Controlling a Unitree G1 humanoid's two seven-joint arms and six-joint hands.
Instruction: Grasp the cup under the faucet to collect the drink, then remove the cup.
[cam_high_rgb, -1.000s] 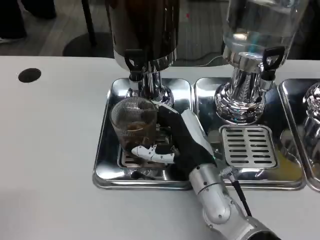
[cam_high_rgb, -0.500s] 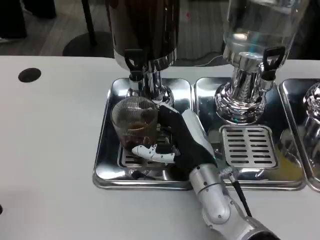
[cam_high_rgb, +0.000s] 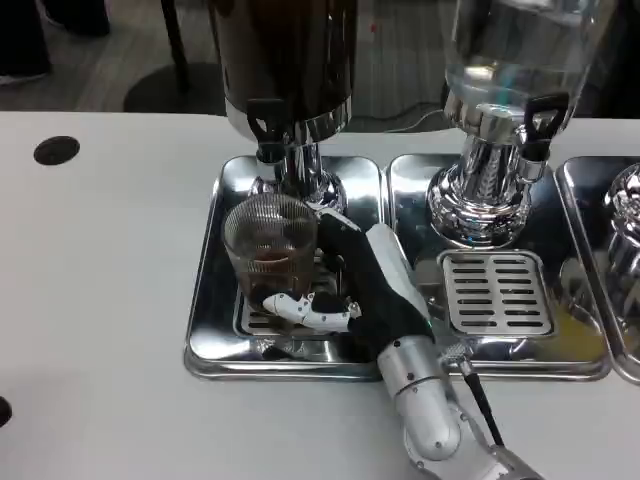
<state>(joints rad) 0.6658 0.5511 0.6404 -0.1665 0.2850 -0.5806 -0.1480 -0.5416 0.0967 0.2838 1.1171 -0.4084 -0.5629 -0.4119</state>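
So the ribbed glass cup (cam_high_rgb: 268, 248) is sitting on the left steel drip tray (cam_high_rgb: 205, 300), right under the black-handled faucet (cam_high_rgb: 266, 122) of the dark drink dispenser (cam_high_rgb: 285, 60). There's some brown liquid in the bottom of the cup. The right robot hand (cam_high_rgb: 345, 285) is wrapped around it from the right side: the dark fingers (cam_high_rgb: 330, 235) are up against the far side of the glass, and the white thumb (cam_high_rgb: 300, 308) curls across the near side low down, so it's clamped on the cup. The cup is standing upright, and as far as I can tell its base is on the tray's grate, though the thumb hides part of that.

Just beside it on the right is a second tray (cam_high_rgb: 570, 345) with a slotted grate (cam_high_rgb: 495, 290), and the clear dispenser (cam_high_rgb: 515, 60) stands on it with its own black tap (cam_high_rgb: 540, 120). Everything sits on a white table (cam_high_rgb: 100, 300), and there's a round black hole (cam_high_rgb: 56, 150) in the tabletop, well off to the left.
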